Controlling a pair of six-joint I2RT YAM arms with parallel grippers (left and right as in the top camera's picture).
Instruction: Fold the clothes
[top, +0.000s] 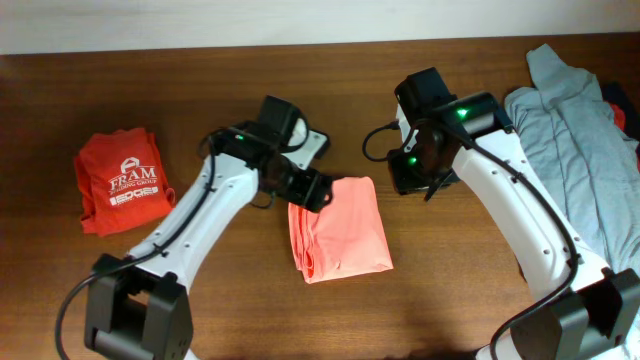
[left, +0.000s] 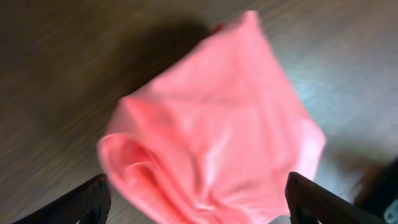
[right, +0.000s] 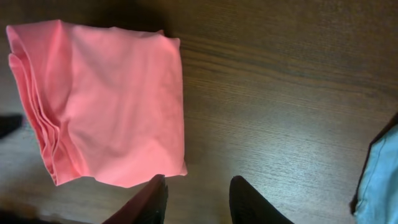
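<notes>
One salmon-pink top (top: 340, 228) (folded) | one red shirt (top: 120, 182) | one grey-blue garment (top: 575, 130)

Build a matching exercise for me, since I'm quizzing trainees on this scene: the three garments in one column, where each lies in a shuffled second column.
1. salmon-pink top
2. red shirt
3. grey-blue garment

A. far right of the overhead view, spread loosely
B. far left, folded
C. centre, folded

Pairs: 1-C, 2-B, 3-A
</notes>
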